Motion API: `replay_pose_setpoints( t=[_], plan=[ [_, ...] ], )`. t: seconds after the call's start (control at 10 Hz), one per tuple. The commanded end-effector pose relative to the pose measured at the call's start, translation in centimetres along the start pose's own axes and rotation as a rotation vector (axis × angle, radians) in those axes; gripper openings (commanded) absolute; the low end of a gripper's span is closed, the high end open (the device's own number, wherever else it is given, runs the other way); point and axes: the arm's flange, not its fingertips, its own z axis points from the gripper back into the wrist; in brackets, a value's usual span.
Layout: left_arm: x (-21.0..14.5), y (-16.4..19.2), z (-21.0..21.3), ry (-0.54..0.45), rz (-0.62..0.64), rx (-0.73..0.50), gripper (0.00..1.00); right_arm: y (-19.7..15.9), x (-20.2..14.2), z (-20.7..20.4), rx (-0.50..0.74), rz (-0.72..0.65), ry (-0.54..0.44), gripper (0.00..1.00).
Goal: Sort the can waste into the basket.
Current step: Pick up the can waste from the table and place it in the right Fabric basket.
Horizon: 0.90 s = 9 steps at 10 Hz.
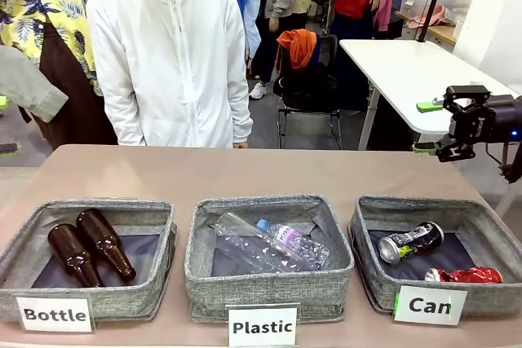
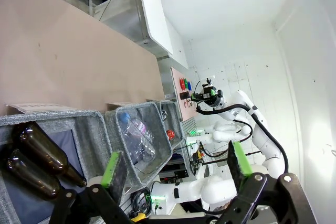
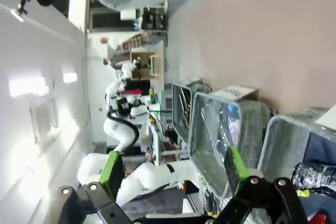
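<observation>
Lying inside the basket (image 1: 371, 234), both cans (image 1: 410, 242) clear its rim.

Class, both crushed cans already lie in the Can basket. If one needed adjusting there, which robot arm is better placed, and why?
Right. The right gripper hangs open just behind the Can basket, whose black-and-silver can and red can lie at the table's right end.

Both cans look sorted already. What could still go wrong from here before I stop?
1. The red can lies against the front wall of the Can basket, by the black-and-silver can; any further reach in could knock it.
2. The right gripper, open, hangs at the table's right end; a sweep inward might clip the basket's rim.
3. The person stands close at the far edge.
</observation>
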Motion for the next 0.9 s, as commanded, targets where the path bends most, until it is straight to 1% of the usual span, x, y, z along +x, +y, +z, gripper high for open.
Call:
replay_pose_setpoints(
  t=[0.0,0.8],
  plan=[
    [-0.08,-0.27,0.14,0.011,0.005,-0.002,1.00,0.28,0.60,0.60,-0.007,0.008,0.024,1.00],
    [-0.08,-0.27,0.14,0.011,0.005,-0.002,1.00,0.28,0.60,0.60,-0.007,0.008,0.024,1.00]
  ],
)
